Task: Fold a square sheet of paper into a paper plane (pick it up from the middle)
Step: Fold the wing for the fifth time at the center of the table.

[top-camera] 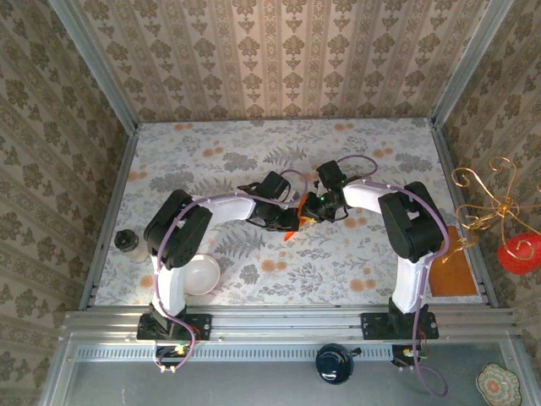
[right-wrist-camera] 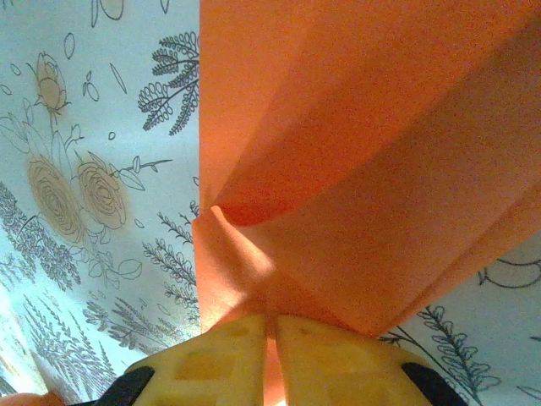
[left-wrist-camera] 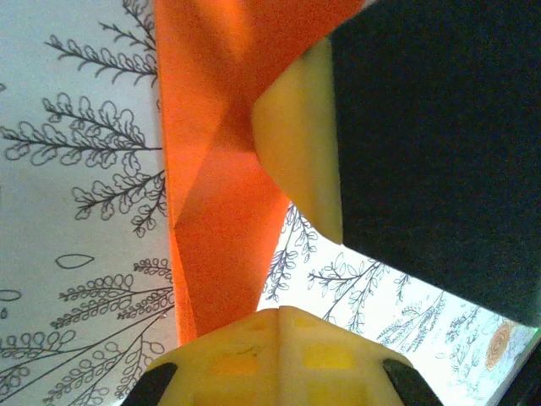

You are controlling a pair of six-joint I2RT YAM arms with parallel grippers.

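Both arms meet mid-frame in the top view, over the middle of the table, sharing the half-folded orange paper. The left gripper is shut on nothing over its narrow end, and the right gripper is pressing on a creased bit at the bottom of its view. My worry is that if they press or twist unevenly, the thin sheet rips or the crease goes crooked.

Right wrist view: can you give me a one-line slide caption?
Right fingers press on the creased orange paper over the floral tablecloth.
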